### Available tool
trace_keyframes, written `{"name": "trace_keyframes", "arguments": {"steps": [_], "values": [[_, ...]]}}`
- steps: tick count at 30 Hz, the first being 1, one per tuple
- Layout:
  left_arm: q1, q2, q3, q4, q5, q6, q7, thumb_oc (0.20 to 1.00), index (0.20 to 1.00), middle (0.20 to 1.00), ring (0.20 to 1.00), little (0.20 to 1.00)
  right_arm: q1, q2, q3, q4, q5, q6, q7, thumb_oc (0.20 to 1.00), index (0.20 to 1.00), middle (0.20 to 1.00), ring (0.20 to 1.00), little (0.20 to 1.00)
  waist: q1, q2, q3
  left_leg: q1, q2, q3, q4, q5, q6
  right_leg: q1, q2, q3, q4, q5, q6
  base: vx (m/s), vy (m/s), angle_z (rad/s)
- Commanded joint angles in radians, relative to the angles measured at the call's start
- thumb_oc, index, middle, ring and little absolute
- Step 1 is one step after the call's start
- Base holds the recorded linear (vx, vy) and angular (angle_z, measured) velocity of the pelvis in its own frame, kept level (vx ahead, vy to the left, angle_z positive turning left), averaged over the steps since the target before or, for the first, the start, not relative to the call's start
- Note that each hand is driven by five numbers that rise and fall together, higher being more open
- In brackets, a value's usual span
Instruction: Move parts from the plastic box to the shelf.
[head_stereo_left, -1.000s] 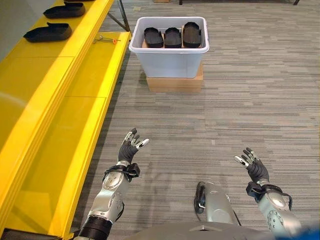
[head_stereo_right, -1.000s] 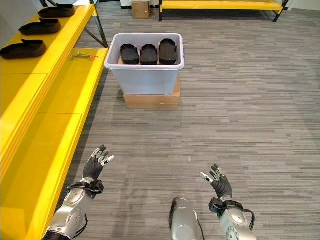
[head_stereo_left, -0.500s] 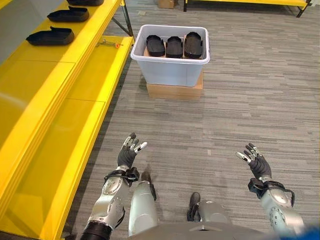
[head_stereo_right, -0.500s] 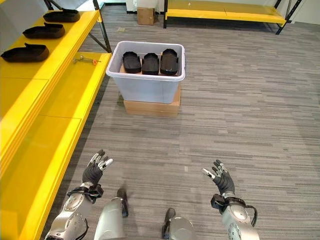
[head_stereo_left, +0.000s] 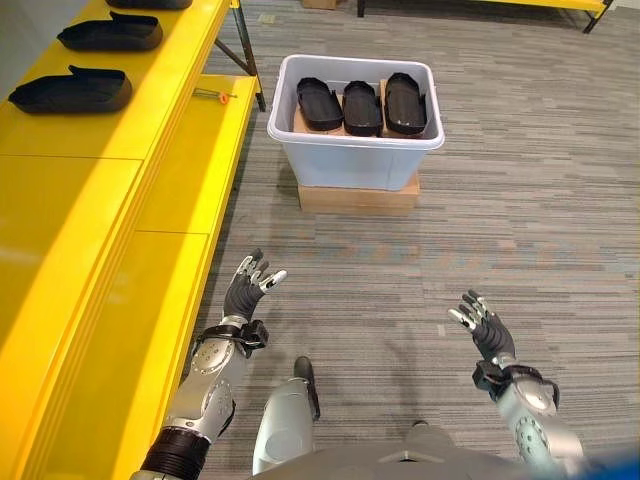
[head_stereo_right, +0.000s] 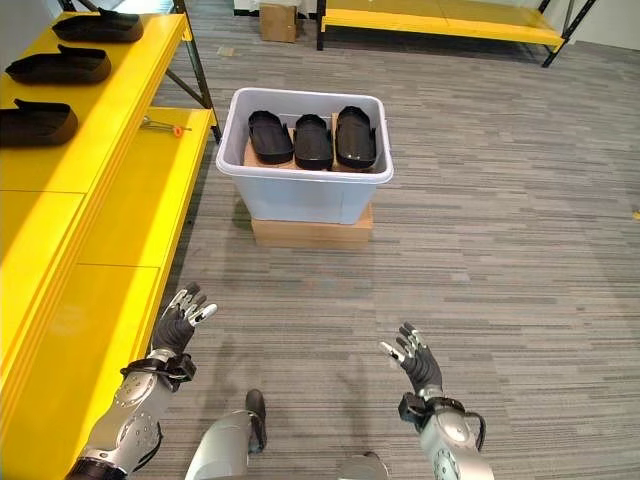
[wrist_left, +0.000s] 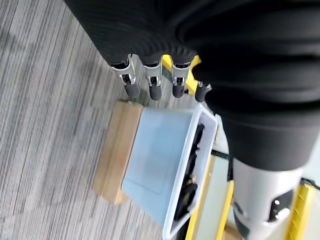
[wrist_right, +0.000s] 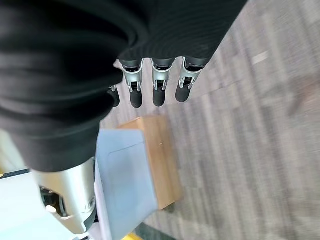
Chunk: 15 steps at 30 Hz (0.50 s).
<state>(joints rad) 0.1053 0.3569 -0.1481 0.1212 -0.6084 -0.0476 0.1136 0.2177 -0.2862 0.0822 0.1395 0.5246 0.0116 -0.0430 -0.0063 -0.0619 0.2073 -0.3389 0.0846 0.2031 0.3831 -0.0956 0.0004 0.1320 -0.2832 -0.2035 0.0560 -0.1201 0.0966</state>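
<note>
A pale plastic box (head_stereo_left: 360, 160) stands on a cardboard carton (head_stereo_left: 358, 196) on the floor ahead, holding three black parts (head_stereo_left: 362, 105) side by side. More black parts (head_stereo_left: 70, 92) lie on the top level of the yellow shelf (head_stereo_left: 110, 230) along the left. My left hand (head_stereo_left: 243, 292) is raised over the floor near the shelf's edge, fingers straight and empty. My right hand (head_stereo_left: 483, 330) is held up at the lower right, also open and empty. Both hands are well short of the box, which also shows past the fingers (wrist_left: 152, 90) in the left wrist view.
A small tool with an orange tip (head_stereo_left: 215, 96) lies on the shelf's lower level near the box. A second yellow shelf (head_stereo_right: 440, 22) and a cardboard carton (head_stereo_right: 270, 20) stand at the far end of the grey floor (head_stereo_left: 520, 220).
The whole picture has shifted, so the camera moved; the box now sits slightly further right and looks a little closer. Both hands stay raised, open and empty.
</note>
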Motion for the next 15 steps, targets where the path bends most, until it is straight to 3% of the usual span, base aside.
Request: {"name": "trace_keyframes", "arguments": {"steps": [1, 2, 4, 5, 6, 7, 8, 9, 11, 12, 13, 15], "values": [[0.037, -0.019, 0.013, -0.06, 0.002, -0.043, -0.002, 1.0, 1.0, 1.0, 1.0, 1.0, -0.002, -0.056, -0.035, -0.018, -0.046, -0.035, 0.002, 1.0, 1.0, 1.0, 1.0, 1.0, -0.005, 0.029, -0.055, -0.003, 0.04, 0.002, -0.051, 0.075, -0.045, -0.013, 0.043, 0.004, 0.085, -0.029, 0.034, 0.16, 0.078, -0.02], [0.043, -0.021, 0.017, -0.058, 0.001, -0.043, 0.001, 1.0, 1.0, 1.0, 1.0, 1.0, -0.004, -0.053, -0.031, -0.017, -0.049, -0.034, 0.003, 1.0, 1.0, 1.0, 1.0, 1.0, -0.001, 0.027, -0.059, -0.001, 0.033, 0.001, -0.052, 0.066, -0.037, -0.013, 0.038, 0.004, 0.088, -0.024, 0.036, 0.21, 0.132, 0.01], [0.054, -0.02, 0.026, -0.051, 0.005, -0.036, 0.005, 1.0, 1.0, 1.0, 1.0, 1.0, -0.008, -0.046, -0.02, -0.014, -0.053, -0.033, 0.011, 1.0, 1.0, 1.0, 1.0, 1.0, 0.004, 0.025, -0.066, 0.047, -0.01, 0.007, -0.098, 0.042, 0.001, -0.072, 0.02, 0.026, 0.216, 0.07, 0.047, 0.17, 0.143, -0.03], [0.054, -0.02, 0.026, -0.051, 0.005, -0.036, 0.005, 1.0, 1.0, 1.0, 1.0, 1.0, -0.008, -0.046, -0.02, -0.014, -0.053, -0.033, 0.011, 1.0, 1.0, 1.0, 1.0, 1.0, 0.004, 0.025, -0.066, 0.048, -0.01, 0.007, -0.098, 0.042, 0.001, -0.073, 0.019, 0.027, 0.217, 0.07, 0.047, 0.11, 0.195, -0.03], [0.049, -0.008, 0.031, -0.052, 0.012, -0.037, 0.005, 1.0, 1.0, 1.0, 1.0, 1.0, -0.017, -0.041, -0.01, -0.012, -0.053, -0.036, 0.015, 1.0, 1.0, 1.0, 1.0, 1.0, -0.003, 0.041, -0.052, 0.104, -0.041, 0.002, -0.158, 0.032, 0.034, -0.16, 0.026, 0.051, 0.413, 0.168, 0.047, 0.1, 0.21, -0.02], [0.047, -0.004, 0.033, -0.054, 0.017, -0.038, 0.003, 1.0, 1.0, 1.0, 1.0, 1.0, -0.021, -0.039, -0.005, -0.01, -0.053, -0.039, 0.017, 1.0, 1.0, 1.0, 1.0, 1.0, -0.009, 0.053, -0.036, 0.141, -0.048, 0.002, -0.189, 0.033, 0.045, -0.21, 0.023, 0.054, 0.494, 0.187, 0.046, 0.1, 0.21, 0.01], [0.047, -0.004, 0.033, -0.054, 0.017, -0.038, 0.003, 1.0, 1.0, 1.0, 1.0, 1.0, -0.021, -0.039, -0.005, -0.01, -0.053, -0.039, 0.017, 1.0, 1.0, 1.0, 1.0, 1.0, -0.009, 0.053, -0.036, 0.141, -0.048, 0.002, -0.189, 0.033, 0.045, -0.211, 0.023, 0.054, 0.494, 0.187, 0.046, 0.17, 0.187, 0.24], [0.05, 0.005, 0.04, -0.064, 0.031, -0.037, 0.001, 1.0, 1.0, 1.0, 1.0, 1.0, -0.013, -0.037, 0.001, -0.01, -0.057, -0.042, 0.027, 1.0, 1.0, 1.0, 1.0, 1.0, -0.022, 0.074, -0.012, 0.219, -0.057, 0.009, -0.245, 0.027, 0.06, -0.263, 0.012, 0.018, 0.593, 0.188, 0.038, 0.15, 0.122, 0.18], [0.05, 0.004, 0.041, -0.063, 0.034, -0.035, -0.005, 1.0, 1.0, 1.0, 1.0, 1.0, -0.01, -0.035, 0.001, -0.007, -0.061, -0.039, 0.028, 1.0, 1.0, 1.0, 1.0, 1.0, -0.03, 0.082, -0.003, 0.256, -0.063, 0.011, -0.269, 0.024, 0.063, -0.306, 0.009, 0.01, 0.623, 0.17, 0.032, 0.23, 0.102, 0.01], [0.042, 0.005, 0.038, -0.062, 0.032, -0.038, -0.005, 1.0, 1.0, 1.0, 1.0, 1.0, -0.006, -0.037, 0.002, -0.011, -0.057, -0.036, 0.027, 1.0, 1.0, 1.0, 1.0, 1.0, -0.052, 0.091, 0.014, 0.305, -0.062, 0.004, -0.297, 0.021, 0.054, -0.383, 0.032, 0.001, 0.573, 0.127, 0.018, 0.38, -0.047, -0.1], [0.029, 0.003, 0.037, -0.055, 0.024, -0.041, -0.005, 1.0, 1.0, 1.0, 1.0, 1.0, -0.01, -0.04, 0.002, -0.014, -0.048, -0.035, 0.024, 1.0, 1.0, 1.0, 1.0, 1.0, -0.077, 0.086, 0.031, 0.338, -0.066, -0.005, -0.304, 0.004, 0.037, -0.414, 0.034, 0.011, 0.419, 0.127, 0.021, 0.38, -0.145, -0.19], [0.024, 0.004, 0.037, -0.052, 0.026, -0.045, -0.012, 1.0, 1.0, 1.0, 1.0, 1.0, -0.01, -0.045, -0.007, -0.021, -0.043, -0.037, 0.028, 1.0, 1.0, 1.0, 1.0, 1.0, -0.093, 0.081, 0.034, 0.362, -0.061, -0.004, -0.298, -0.019, 0.013, -0.421, -0.002, 0.022, 0.233, 0.166, 0.044, 0.25, -0.154, -0.04]]}}
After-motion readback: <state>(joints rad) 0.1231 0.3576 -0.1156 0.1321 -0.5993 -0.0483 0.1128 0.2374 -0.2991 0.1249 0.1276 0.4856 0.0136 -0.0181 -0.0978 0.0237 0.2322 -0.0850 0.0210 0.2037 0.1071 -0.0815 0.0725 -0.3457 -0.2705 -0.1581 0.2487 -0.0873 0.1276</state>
